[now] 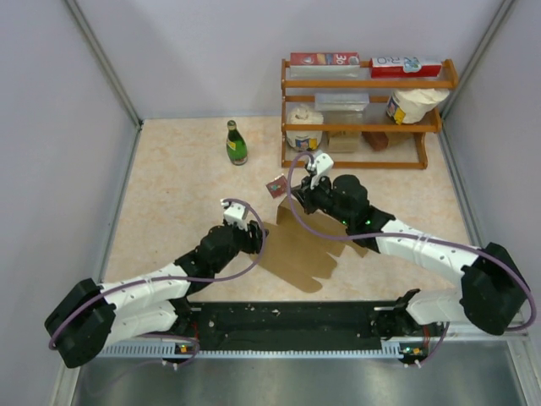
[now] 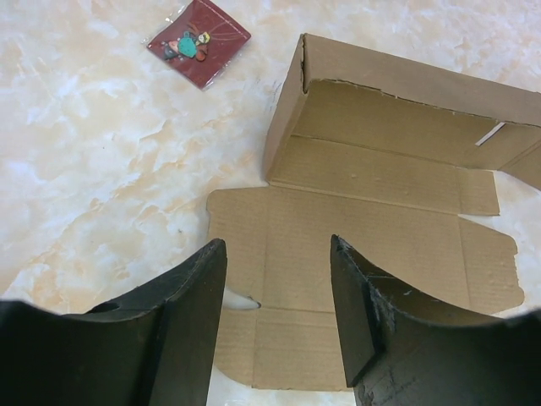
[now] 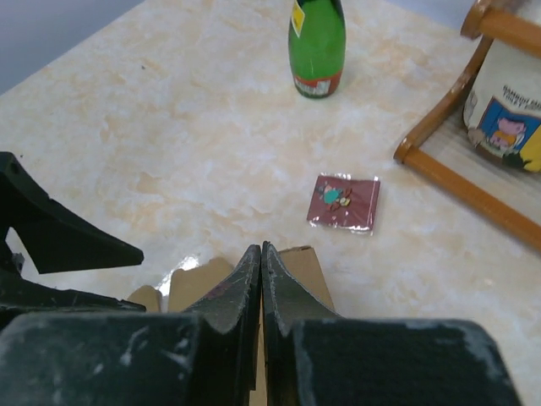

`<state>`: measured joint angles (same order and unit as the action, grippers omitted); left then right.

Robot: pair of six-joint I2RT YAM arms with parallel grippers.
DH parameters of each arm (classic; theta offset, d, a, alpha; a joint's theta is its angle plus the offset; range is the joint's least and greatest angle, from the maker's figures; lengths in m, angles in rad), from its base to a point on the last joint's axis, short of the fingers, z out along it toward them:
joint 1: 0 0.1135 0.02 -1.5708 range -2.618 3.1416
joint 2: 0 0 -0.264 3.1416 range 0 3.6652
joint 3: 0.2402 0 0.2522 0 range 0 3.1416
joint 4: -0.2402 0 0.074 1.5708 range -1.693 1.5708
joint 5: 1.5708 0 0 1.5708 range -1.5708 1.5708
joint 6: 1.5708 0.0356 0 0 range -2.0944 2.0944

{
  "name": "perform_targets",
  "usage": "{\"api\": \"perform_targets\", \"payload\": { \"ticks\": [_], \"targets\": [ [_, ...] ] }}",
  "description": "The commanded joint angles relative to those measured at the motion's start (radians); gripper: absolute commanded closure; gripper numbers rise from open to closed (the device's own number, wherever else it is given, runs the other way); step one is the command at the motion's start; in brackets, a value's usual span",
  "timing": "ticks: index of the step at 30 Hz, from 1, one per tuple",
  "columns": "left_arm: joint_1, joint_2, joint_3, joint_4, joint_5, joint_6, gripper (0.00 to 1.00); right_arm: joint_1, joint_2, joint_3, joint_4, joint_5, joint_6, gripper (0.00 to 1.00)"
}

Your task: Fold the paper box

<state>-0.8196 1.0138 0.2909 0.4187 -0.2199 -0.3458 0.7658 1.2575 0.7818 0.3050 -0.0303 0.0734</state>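
One paper box (image 1: 296, 254) lies mid-counter, toward the near edge, with one wall raised. The right pincer (image 3: 260, 262) is closed and empty, in the air above the box. The left pincer (image 2: 279, 254) hovers half open and empty over the flat flaps. One dark-red card (image 3: 343, 202) lies beyond.

brown paper box (image 2: 363, 220), half folded, 1 wall upright

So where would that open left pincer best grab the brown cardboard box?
On the paper box, probably the top edge of the standing wall, coming down from above. It is the only part raised off the table, and it looks thin enough for the open left pincer to straddle. The other panels lie flat, offering no edge to pinch.
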Motion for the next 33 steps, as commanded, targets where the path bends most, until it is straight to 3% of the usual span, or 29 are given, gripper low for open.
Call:
{"api": "perform_targets", "payload": {
  "ticks": [1,33],
  "targets": [
    [-0.004,-0.015,0.042,0.009,-0.015,-0.004,0.44,-0.022,0.062,0.024,0.04,0.017,0.107,1.0],
    [-0.003,0.025,0.071,0.002,0.001,0.001,0.47,-0.022,0.256,-0.039,0.118,-0.006,0.147,1.0]
  ]
}}
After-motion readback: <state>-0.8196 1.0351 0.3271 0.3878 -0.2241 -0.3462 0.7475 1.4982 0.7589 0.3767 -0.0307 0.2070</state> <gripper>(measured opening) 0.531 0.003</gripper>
